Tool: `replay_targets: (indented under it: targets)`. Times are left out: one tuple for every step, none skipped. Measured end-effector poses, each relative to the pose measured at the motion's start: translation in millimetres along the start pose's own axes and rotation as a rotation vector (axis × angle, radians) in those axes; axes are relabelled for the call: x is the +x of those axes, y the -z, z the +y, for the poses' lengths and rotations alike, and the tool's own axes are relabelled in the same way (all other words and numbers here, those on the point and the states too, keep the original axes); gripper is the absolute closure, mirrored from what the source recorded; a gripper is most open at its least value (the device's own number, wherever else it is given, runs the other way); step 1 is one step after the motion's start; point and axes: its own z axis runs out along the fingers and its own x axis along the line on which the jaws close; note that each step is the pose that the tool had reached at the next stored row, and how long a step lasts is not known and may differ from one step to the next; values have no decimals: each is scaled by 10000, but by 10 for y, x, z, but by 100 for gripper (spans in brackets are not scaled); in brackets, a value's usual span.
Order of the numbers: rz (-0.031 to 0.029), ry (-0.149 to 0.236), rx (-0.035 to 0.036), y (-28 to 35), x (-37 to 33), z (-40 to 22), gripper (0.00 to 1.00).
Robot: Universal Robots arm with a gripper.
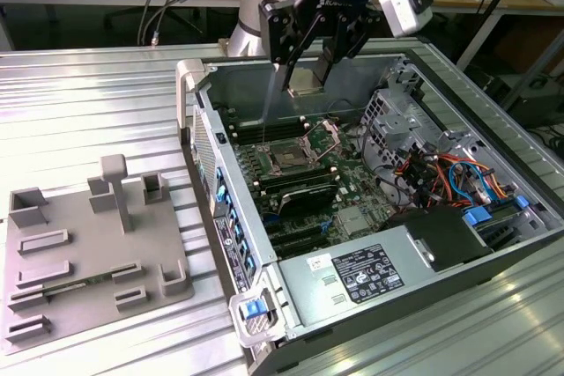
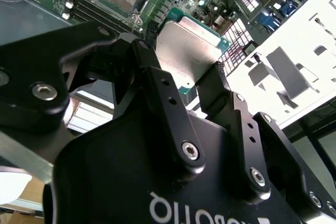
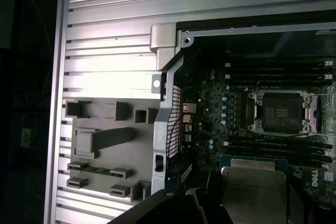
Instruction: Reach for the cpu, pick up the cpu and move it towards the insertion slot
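Cpu (image 2: 190, 52) clamped in gripper (image 2: 184, 85), metal face toward wrist cameras, above insertion slot (image 1: 291, 158).

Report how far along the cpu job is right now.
Done: the cpu is picked up, clamped in the tool and lifted clear above the open computer case. In hand: the exterior view shows it carried over the motherboard, above and behind the insertion slot. Left: the slot's dark centre sits empty in both wrist views.
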Motion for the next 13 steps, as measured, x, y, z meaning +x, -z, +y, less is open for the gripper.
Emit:
replay_targets:
  targets:
    - [0, 0, 1, 0, -5, 6, 45]
    - [0, 0, 0, -1, -10, 14, 45]
    - [0, 0, 0, -1, -14, 20, 45]
    - [0, -1, 1, -2, -26, 38, 45]
    - [0, -1, 0, -3, -32, 46, 45]
    - [0, 0, 1, -3, -39, 56, 45]
    - [0, 0, 0, -4, -52, 73, 45]
    - [0, -2, 0, -4, -59, 82, 45]
    - [0, -3, 0, -5, -66, 89, 45]
    - [0, -1, 0, -5, -83, 102, 45]
    - [0, -1, -1, -5, -93, 110, 45]
    - [0, -1, 0, -6, -106, 120, 45]
    - [0, -1, 0, -6, -116, 127, 45]
